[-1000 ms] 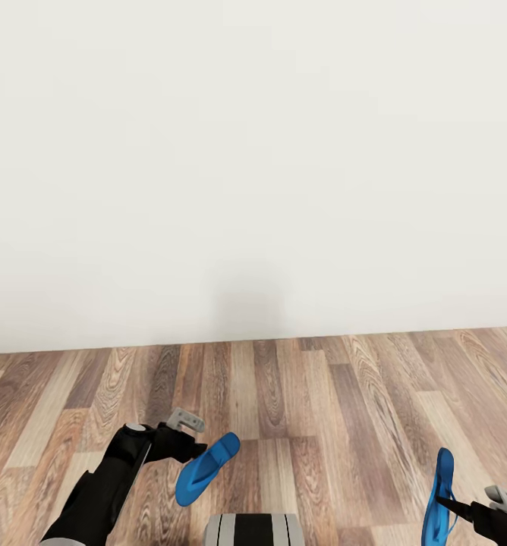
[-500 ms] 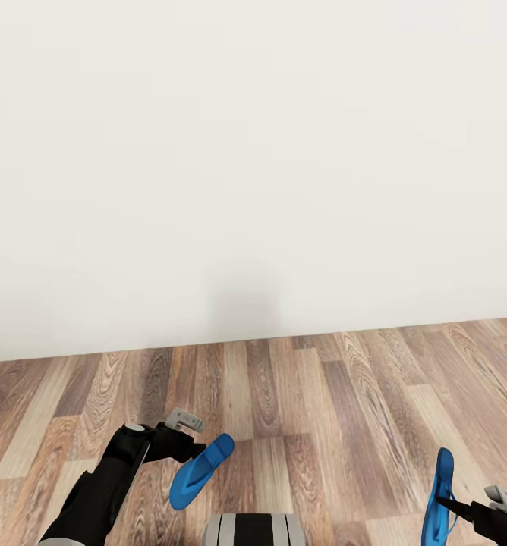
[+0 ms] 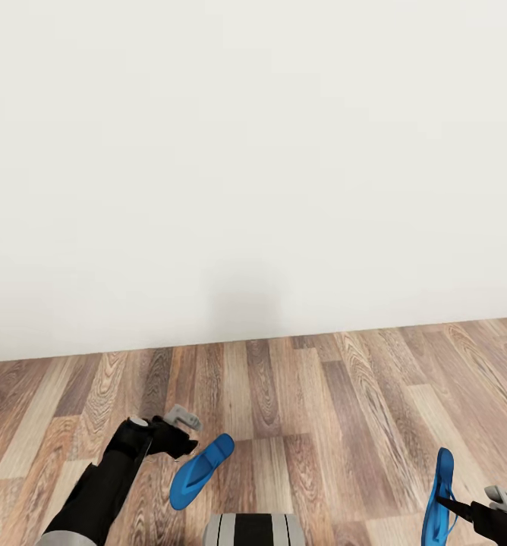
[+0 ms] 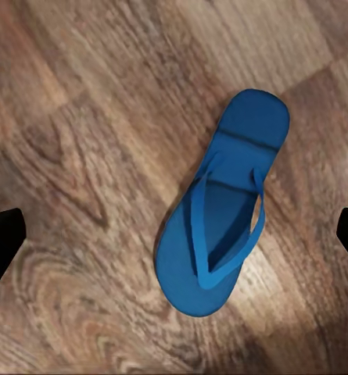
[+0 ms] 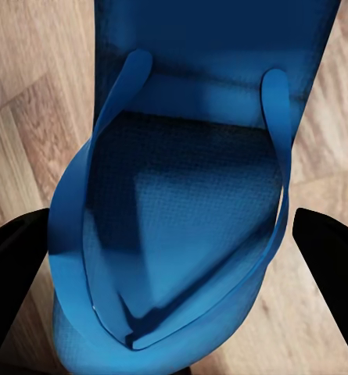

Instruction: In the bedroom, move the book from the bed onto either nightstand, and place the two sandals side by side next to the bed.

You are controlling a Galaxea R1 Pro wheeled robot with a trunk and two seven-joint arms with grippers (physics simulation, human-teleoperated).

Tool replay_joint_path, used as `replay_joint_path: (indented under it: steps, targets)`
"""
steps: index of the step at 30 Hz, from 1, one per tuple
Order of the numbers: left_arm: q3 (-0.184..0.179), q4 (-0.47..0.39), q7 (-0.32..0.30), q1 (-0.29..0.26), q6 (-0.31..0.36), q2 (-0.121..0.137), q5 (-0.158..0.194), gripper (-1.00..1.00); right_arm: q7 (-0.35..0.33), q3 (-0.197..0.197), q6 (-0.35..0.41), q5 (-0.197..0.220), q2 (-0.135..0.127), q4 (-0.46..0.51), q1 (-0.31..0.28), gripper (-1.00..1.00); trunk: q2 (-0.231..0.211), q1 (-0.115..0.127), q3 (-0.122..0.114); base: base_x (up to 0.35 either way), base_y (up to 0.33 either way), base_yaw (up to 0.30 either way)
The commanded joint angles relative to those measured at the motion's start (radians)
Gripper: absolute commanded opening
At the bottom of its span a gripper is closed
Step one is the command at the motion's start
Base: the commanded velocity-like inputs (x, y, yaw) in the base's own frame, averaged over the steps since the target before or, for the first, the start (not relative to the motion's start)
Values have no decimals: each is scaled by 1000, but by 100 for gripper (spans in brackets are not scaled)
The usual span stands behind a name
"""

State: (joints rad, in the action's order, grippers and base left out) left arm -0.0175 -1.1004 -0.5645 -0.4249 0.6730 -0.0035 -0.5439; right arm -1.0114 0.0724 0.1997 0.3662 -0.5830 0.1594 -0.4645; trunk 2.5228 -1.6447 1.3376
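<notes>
Left claw [image 3: 179,440] now spread, off floor-lying sandal [image 3: 200,471]; right claw [image 3: 452,506] pinching other sandal [image 3: 439,506].

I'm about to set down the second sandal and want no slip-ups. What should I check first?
1. Left gripper open, apart from the bright blue flip-flop lying on the floor: ok.
2. That flip-flop flat, straps up: ok.
3. Right gripper holds the second blue flip-flop: ok.
4. Bare light-brown wood plank floor beside the first flip-flop: ok.
5. Spot is next to the bed: cannot tell.
</notes>
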Motion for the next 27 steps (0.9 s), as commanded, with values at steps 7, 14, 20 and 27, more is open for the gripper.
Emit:
replay_joint_path:
  steps: [7,14,20,27]
  targets:
    - [1,-4,-14,-61,67,-31,-132,100,-3,7,10,-1,0,0,0,-100,0,0,1,0,0,0]
    - [-5,-2,-48,-67,78,-49,-145,100,-3,7,11,-1,0,0,0,-100,0,0,1,0,0,0]
    - [-94,2,-118,-68,79,-53,-146,100,-3,7,10,-1,0,0,0,-100,0,0,1,0,0,0]
    - [-176,8,-138,-68,79,-53,-143,100,-3,7,10,-1,0,0,0,-100,0,0,1,0,0,0]
